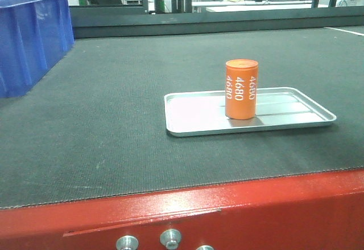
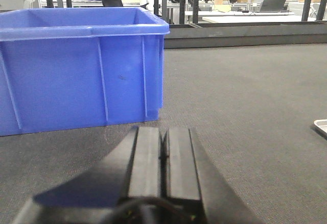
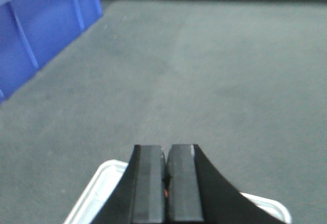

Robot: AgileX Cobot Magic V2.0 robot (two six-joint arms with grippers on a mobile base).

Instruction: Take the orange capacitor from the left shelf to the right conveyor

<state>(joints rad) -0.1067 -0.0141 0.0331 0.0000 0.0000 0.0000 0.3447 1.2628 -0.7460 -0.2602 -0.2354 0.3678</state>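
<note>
The orange capacitor (image 1: 242,89) stands upright in a silver tray (image 1: 193,116) on the right conveyor (image 1: 114,119). The right gripper (image 3: 166,183) hangs over that tray's edge with jaws slightly open; the capacitor is mostly hidden from its camera. The left gripper (image 2: 163,163), pressed together, sits just before a blue bin (image 2: 76,66), the tray's corner off to its right.

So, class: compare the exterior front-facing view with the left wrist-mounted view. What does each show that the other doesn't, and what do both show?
Only the front view shows the orange capacitor standing upright in the silver tray, and the conveyor's red front edge with bolts. Only the left wrist view shows the left pincer, shut on nothing, and a laptop behind. Both show the blue bin on the dark belt.
</note>
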